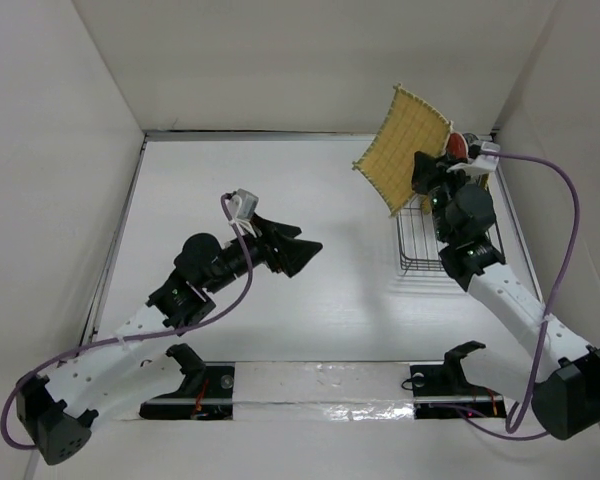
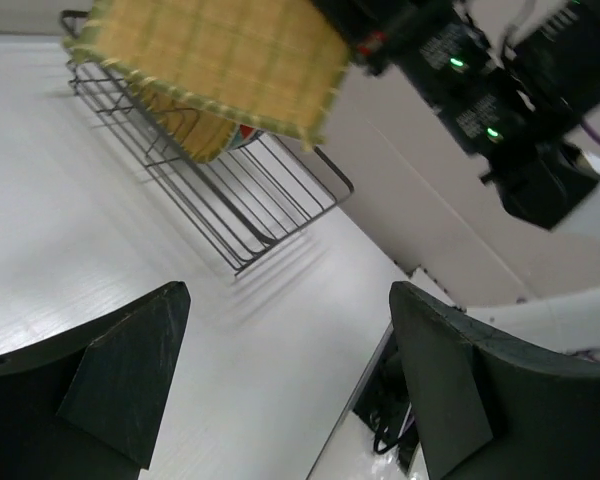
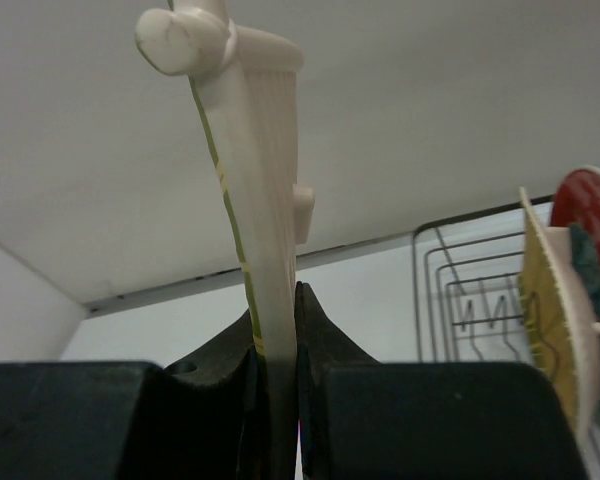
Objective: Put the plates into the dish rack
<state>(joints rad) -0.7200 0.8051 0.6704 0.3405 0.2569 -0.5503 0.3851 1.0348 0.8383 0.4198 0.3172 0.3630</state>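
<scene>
My right gripper (image 1: 421, 172) is shut on a square yellow ribbed plate (image 1: 405, 148) and holds it tilted in the air above the left side of the black wire dish rack (image 1: 417, 240). In the right wrist view the plate (image 3: 260, 200) stands edge-on between my fingers (image 3: 315, 330). In the rack stand another yellow plate (image 3: 545, 300) and the red patterned plate (image 3: 592, 210). The left wrist view shows the held plate (image 2: 215, 55) over the rack (image 2: 250, 195). My left gripper (image 1: 305, 248) is open and empty above the table's middle. The speckled plate is in the rack too.
White walls enclose the table; the right wall (image 1: 570, 120) runs close beside the rack. The right arm (image 1: 510, 300) reaches up along the right side. A purple cable (image 1: 570, 230) loops beside it.
</scene>
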